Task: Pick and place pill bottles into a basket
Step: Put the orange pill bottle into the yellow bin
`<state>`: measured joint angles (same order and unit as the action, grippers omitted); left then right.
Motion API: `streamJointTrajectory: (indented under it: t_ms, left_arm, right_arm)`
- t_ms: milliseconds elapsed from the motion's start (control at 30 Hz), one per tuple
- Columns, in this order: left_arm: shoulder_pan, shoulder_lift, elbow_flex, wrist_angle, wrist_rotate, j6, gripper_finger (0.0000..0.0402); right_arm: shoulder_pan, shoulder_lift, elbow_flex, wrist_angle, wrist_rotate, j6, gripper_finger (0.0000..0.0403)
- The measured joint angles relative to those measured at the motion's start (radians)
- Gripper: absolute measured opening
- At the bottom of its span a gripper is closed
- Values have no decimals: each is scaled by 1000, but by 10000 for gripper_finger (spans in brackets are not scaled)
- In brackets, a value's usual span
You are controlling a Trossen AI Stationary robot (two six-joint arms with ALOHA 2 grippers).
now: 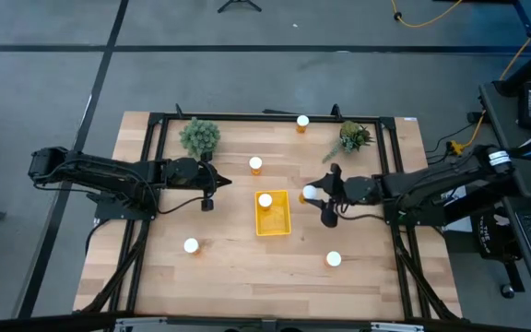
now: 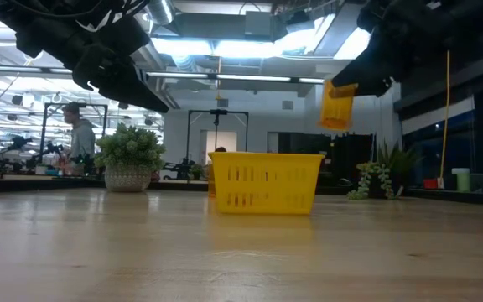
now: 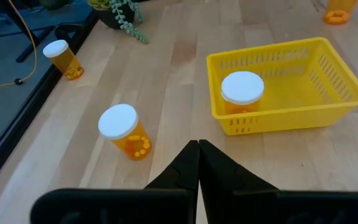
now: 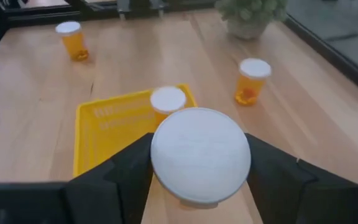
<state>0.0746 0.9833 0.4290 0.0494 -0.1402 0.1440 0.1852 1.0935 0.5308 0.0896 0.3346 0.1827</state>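
Pill bottles: one in your basket [image 1: 274,221] | right gripper [image 1: 319,195] jaws hold a second bottle [image 4: 200,155] beside it — four left on worktop | left gripper [image 1: 212,186] jaws closed, empty.

You've got 6 pill bottles total: 1 inside the basket [image 1: 274,224], at its far end [image 1: 265,200]; 1 up off the table just right of the basket [image 1: 310,193]; 4 standing on the table around the basket [image 1: 255,165] [image 1: 302,121] [image 1: 191,245] [image 1: 334,260]. 1 yellow basket. 2 small potted plants [image 1: 199,136] [image 1: 353,137], both beyond the basket.
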Motion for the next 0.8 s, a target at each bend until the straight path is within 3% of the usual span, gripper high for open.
streamJointTrajectory:
  t_ms: [400,800]
  left_arm:
    - [0,0,0,0,0,0,4]
    - [0,0,0,0,2,-1,4]
  right_arm:
    - [0,124,1,197,-44,-61,229]
    - [-63,273,194,95,-123,-173,229]
